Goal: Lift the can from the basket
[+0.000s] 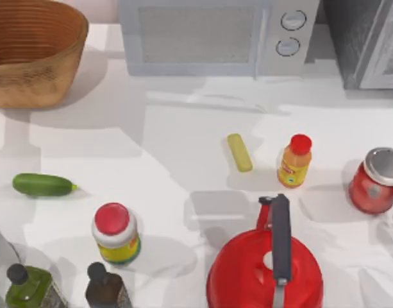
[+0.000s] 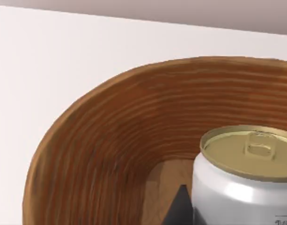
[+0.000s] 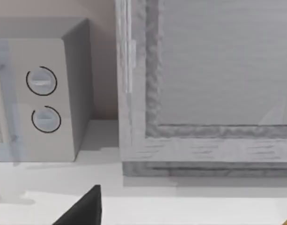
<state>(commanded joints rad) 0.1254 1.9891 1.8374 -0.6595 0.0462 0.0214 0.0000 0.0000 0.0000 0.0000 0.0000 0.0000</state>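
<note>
The basket (image 1: 36,61) is sitting at the table's far left corner. The can (image 2: 248,178) is standing upright inside it, with one dark fingertip (image 2: 180,206) of the left gripper just beside its wall; I cannot tell whether that gripper is apart or together.

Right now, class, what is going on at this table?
The left arm is working at the wicker basket in the table's far left corner. Its wrist camera looks down into the basket, where the can stands upright on the floor, close to the wall. One dark fingertip shows beside the can, so the lift has not visibly begun. The right arm faces the microwave, away from the work.
</note>
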